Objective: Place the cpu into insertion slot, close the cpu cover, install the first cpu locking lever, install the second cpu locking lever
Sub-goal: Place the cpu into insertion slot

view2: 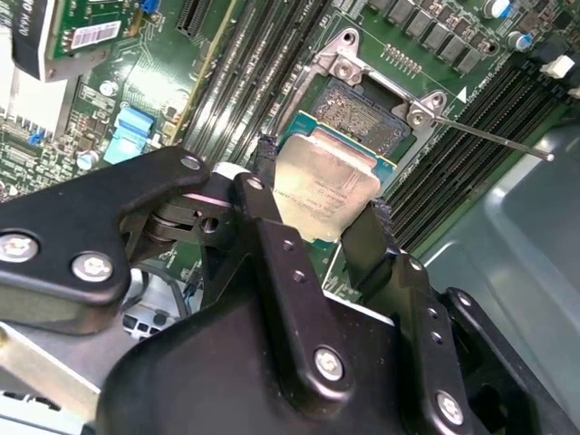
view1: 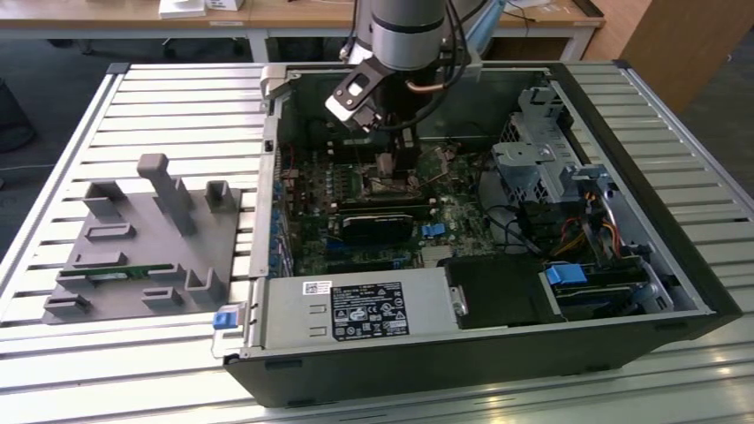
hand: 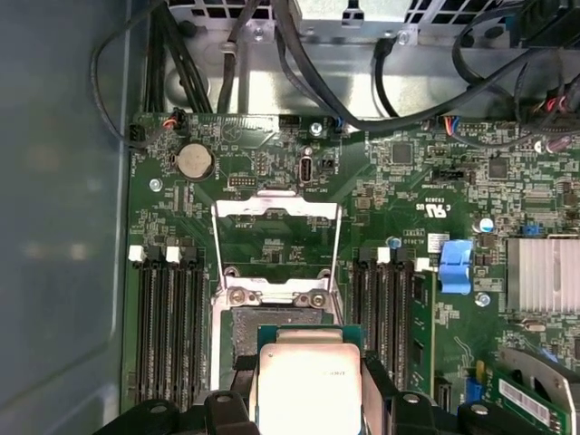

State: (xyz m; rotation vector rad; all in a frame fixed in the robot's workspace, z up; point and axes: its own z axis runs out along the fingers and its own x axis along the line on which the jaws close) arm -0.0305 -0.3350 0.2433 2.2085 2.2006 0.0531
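The first step is in hand, placing the chip; the black two-fingered hand (view2: 321,187) is pinching the cpu (view2: 332,174), a small flat square chip with a pale silvery-beige metal top, its fingers pressed against two opposite edges; the chip hangs at the near edge of the insertion slot (view2: 364,111), a square black socket with a dark centre and silvery metal rim, partly over it and, by my judgement, not yet seated, though I cannot tell whether a corner touches; in the first wrist view the cpu cover (hand: 276,207), a thin square silvery metal frame with a large cut-out, stands swung open beyond the socket, with the green circuit board (hand: 399,208) showing through the cut-out; a thin straight metal rod (view2: 494,138), probably one of the locking levers, juts out sideways from the socket's corner, unlatched; in the exterior view the arm reaches down into the open black computer case (view1: 471,375), which lies on the slatted metal desk (view1: 177,97); as I judge it, seating the chip calls for bringing it level and square over the socket's dark centre, its edges parallel to the rim, with a gentle descent and no sideways drag, since the contacts beneath are likely delicate.
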